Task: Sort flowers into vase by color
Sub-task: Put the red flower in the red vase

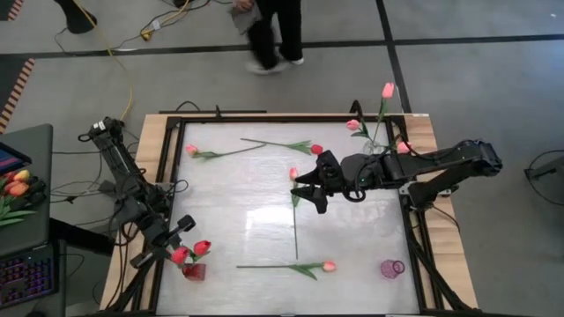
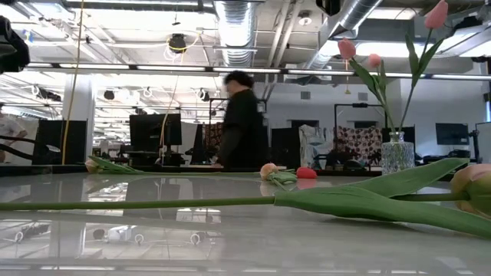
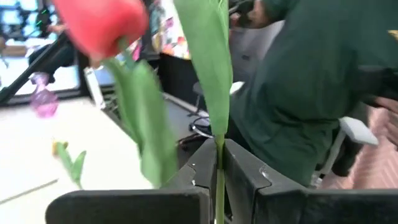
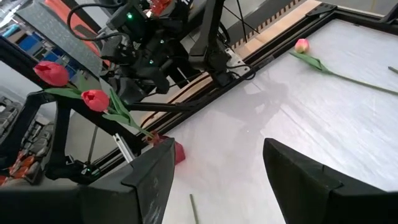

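Hovering open-fingered, the right gripper [image 1: 310, 195] sits just beside the salmon tulip [image 1: 294, 211], whose stem runs toward the counter's near edge, while the left gripper [image 3: 219, 177] grips a red tulip [image 1: 181, 255] stem over the red vase [image 1: 194, 270].

Three vases are set on the tabletop [image 1: 256, 198]: one at the near left corner [image 1: 194, 270], one at the near right corner [image 1: 391, 269] and one at the far right [image 1: 374, 146], and flowers are held upright in the near left and far right ones. The left gripper [image 1: 177, 232] is placed just beside the near left vase, and the right gripper [image 1: 312, 191] over the middle. Four flowers are laid flat: two [image 1: 218, 153] [image 1: 291, 146] along the far side, one [image 1: 294, 211] in the middle beneath the right gripper, and one [image 1: 286, 266] along the near edge between the two near vases.
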Motion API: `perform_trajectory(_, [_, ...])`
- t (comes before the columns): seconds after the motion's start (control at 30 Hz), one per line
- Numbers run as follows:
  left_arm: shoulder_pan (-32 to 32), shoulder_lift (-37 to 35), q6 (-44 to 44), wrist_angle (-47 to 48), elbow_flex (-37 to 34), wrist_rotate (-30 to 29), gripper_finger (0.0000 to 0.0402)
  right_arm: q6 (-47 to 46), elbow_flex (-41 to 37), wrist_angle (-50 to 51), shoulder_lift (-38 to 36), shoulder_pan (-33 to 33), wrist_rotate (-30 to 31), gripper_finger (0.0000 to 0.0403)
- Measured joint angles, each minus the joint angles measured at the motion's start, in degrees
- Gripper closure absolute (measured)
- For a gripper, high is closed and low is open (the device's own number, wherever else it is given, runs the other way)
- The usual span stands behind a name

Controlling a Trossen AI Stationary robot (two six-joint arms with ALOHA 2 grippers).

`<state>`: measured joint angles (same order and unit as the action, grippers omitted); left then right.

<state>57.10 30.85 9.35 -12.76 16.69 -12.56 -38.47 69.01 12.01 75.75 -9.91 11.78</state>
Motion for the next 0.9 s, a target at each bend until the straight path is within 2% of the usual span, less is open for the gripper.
perform_trajectory(0.3, [0.0, -0.1, 2.5, 0.5, 0.0, -2.9, 0.0342, 0.0, 0.0, 0.0, 0.0, 0.0, 0.0, 0.0133])
perform_trajectory(0.5, [0.0, -0.1, 6.2, 2.4, 0.0, -1.0, 0.0313, 0.0, 0.0, 0.0, 0.0, 0.0, 0.0, 0.0133])
perform_trajectory(0.7, [0.0, -0.2, 11.2, 4.7, 0.0, 3.3, 0.0306, 0.0, 0.0, 0.0, 0.0, 0.3, 0.0, 0.0133])
perform_trajectory(0.9, [0.0, -0.2, 18.6, 11.0, 0.0, 3.4, 0.0306, -0.1, 0.0, 0.0, 0.0, 0.3, 0.1, 0.0133])
